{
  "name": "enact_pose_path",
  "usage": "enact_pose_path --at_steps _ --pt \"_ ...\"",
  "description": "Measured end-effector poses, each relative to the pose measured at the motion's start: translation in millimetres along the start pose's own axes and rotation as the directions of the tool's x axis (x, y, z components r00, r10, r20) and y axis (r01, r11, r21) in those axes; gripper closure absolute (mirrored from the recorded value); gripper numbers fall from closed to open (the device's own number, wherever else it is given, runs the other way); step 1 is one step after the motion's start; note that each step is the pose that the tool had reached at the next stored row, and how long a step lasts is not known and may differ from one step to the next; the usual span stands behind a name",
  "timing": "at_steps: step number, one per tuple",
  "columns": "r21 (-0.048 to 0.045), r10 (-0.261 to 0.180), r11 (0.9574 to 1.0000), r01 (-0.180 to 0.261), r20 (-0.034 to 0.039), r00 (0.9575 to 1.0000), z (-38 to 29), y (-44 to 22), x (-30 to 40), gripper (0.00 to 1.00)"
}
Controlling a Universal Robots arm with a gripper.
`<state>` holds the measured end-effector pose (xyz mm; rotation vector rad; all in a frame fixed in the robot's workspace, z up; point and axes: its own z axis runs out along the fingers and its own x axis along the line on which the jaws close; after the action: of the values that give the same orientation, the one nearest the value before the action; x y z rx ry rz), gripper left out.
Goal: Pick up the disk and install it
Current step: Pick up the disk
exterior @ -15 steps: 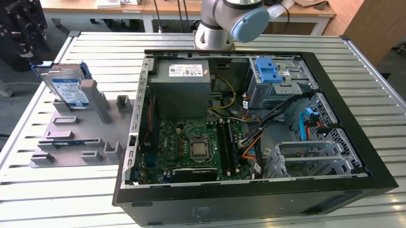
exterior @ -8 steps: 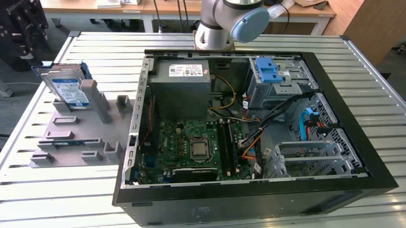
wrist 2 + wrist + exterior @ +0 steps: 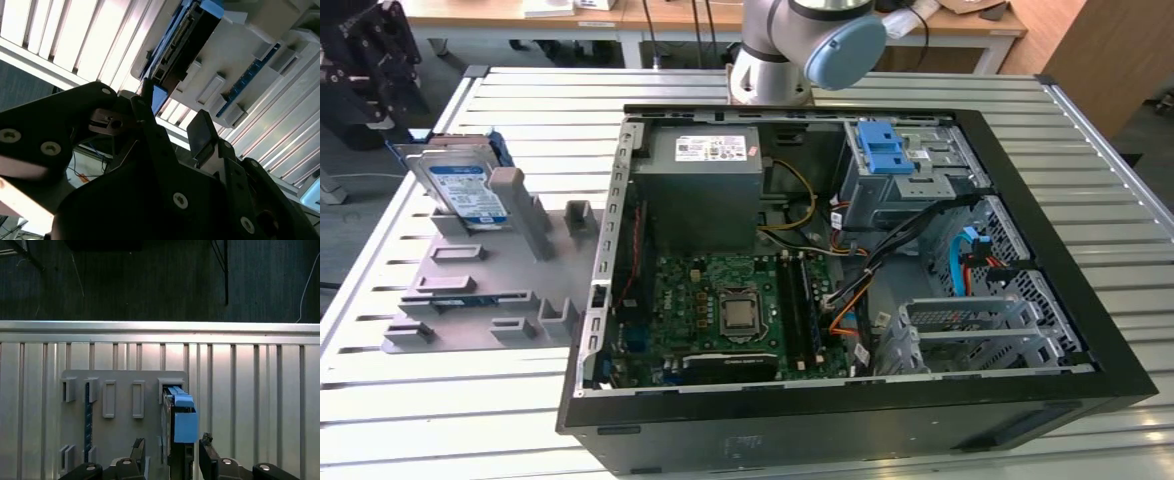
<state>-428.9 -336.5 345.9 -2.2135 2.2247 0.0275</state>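
Observation:
The disk (image 3: pixel 464 185) is a silver drive with a white-and-blue label and a blue carrier frame. It stands on edge in a slot of the grey holder (image 3: pixel 480 290), at the exterior view's left. In the first wrist view the disk (image 3: pixel 180 422) lies in line with the gap of my gripper (image 3: pixel 172 452), which is open with a dark finger (image 3: pixel 139 450) on either side and nothing held. In the second wrist view the gripper (image 3: pixel 175 120) hangs apart from the disk (image 3: pixel 185 40), whose connector edge faces it.
An open computer case (image 3: pixel 1027 330) lies on the slatted metal table (image 3: pixel 1121 170), with its motherboard, power supply and cables exposed. A metal drive cage with a blue latch (image 3: pixel 883 155) sits at its far corner. The arm's base (image 3: pixel 781 60) stands behind the case.

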Motion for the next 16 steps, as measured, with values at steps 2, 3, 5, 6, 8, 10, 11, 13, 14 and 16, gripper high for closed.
enact_pose_path --at_steps 2,3,5,6,8,10,11,13,14,16 --pt "0.0002 0.0 1.0 0.0 -0.0004 1.0 2.1 1.8 -1.0 0.45" --pt "0.0003 0.0 1.0 0.0 -0.0006 1.0 3.1 2.5 -1.5 0.45" --pt "0.0006 0.0 1.0 0.0 -0.001 1.0 5.2 3.3 -2.4 0.45" --pt "0.0011 0.0 1.0 0.0 -0.0011 1.0 6.5 4.2 -2.6 0.45" --pt "0.0022 0.0 1.0 0.0 -0.0011 1.0 9.4 5.6 -2.8 0.45" --pt "0.0026 0.0 1.0 0.0 -0.0011 1.0 12.1 6.9 -2.8 0.45" --pt "0.0026 0.0 1.0 0.0 -0.0011 1.0 13.4 7.3 -2.9 0.45" --pt "0.0027 0.0 1.0 0.0 -0.0011 1.0 15.4 7.6 -3.3 0.45" --pt "0.0026 0.0 1.0 0.0 -0.0012 1.0 16.0 7.7 -3.7 0.45" --pt "0.0026 0.0 1.0 0.0 -0.0012 1.0 17.3 7.9 -4.7 0.45"
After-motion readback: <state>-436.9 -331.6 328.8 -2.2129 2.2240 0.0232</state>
